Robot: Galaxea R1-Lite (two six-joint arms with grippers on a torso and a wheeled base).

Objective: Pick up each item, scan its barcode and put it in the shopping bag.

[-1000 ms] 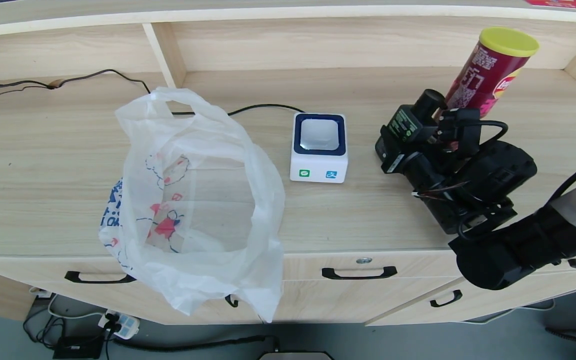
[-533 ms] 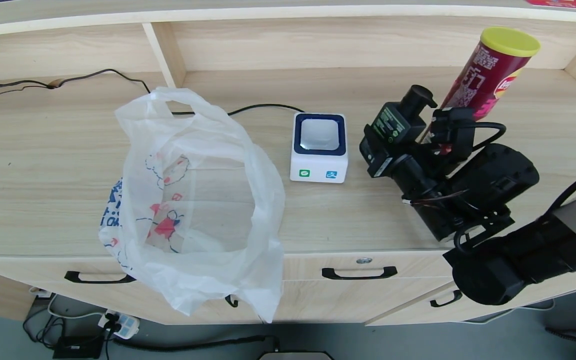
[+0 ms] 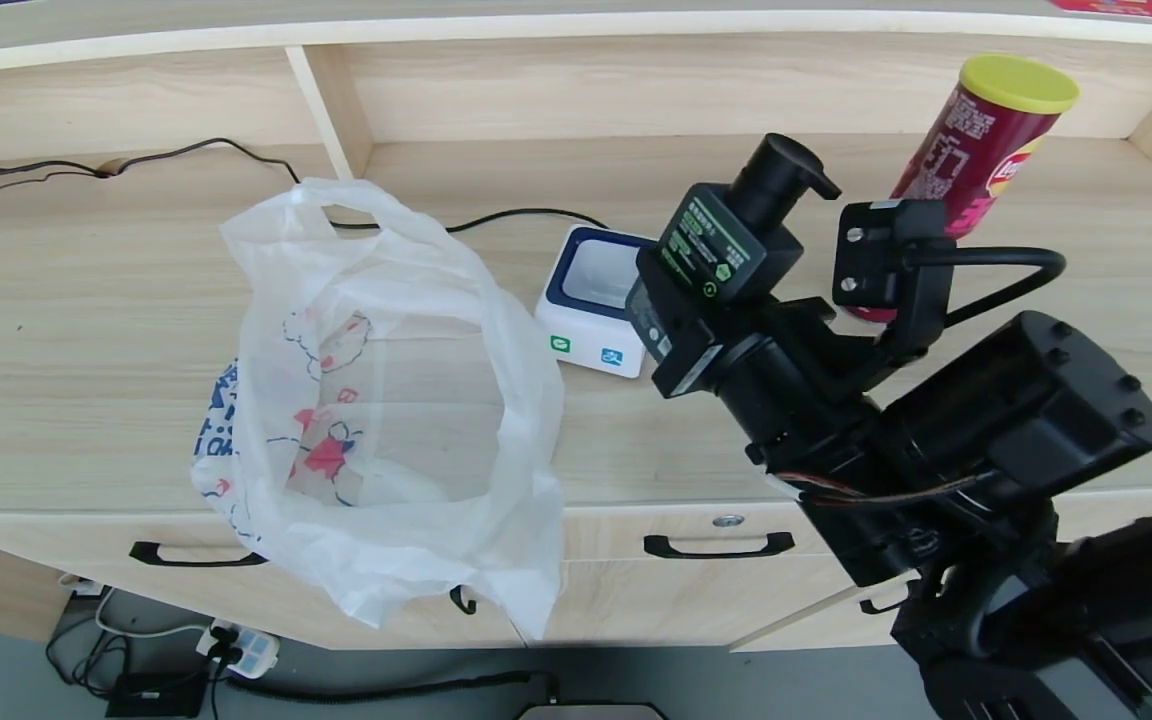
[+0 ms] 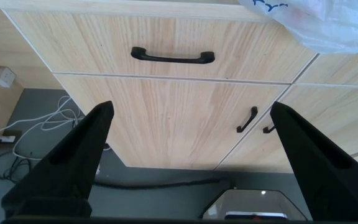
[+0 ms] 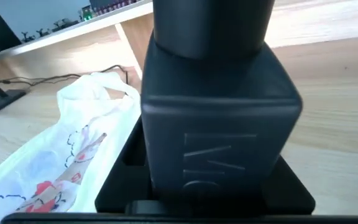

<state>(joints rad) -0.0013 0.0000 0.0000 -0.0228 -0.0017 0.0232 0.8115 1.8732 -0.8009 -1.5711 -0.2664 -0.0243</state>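
Right gripper (image 3: 771, 345) was clenched on the base of a dark square bottle (image 3: 711, 265) with a black cap and a green label. The bottle was held in the air above the wooden counter (image 3: 86, 330). In the right wrist view the bottle (image 5: 219, 124) stood straight out of the jaws.

Long axis of the bottle: tilted, with the cap up and away toward the back shelf and the base toward the wrist. The green label faced up. I could not tell which face carried the barcode.

Key relation: the barcode scanner (image 3: 586, 300) lay just to the robot's left of the bottle and below it, window up. The bottle's body covered the scanner's right edge in the head view. Judgement: the next move calls for a short carry left and a roll, so that a printed face looks down at the window.

The shopping bag (image 3: 386, 400) sat further left at the counter's front edge, mouth open upward. The right arm is clearly the nearer one.

The chips can (image 3: 986, 140) stood tilted at the back right, not yet handled.

Left gripper (image 4: 190, 115) hung just above counter level, fingers spread and empty, facing a drawer handle (image 4: 173, 57).
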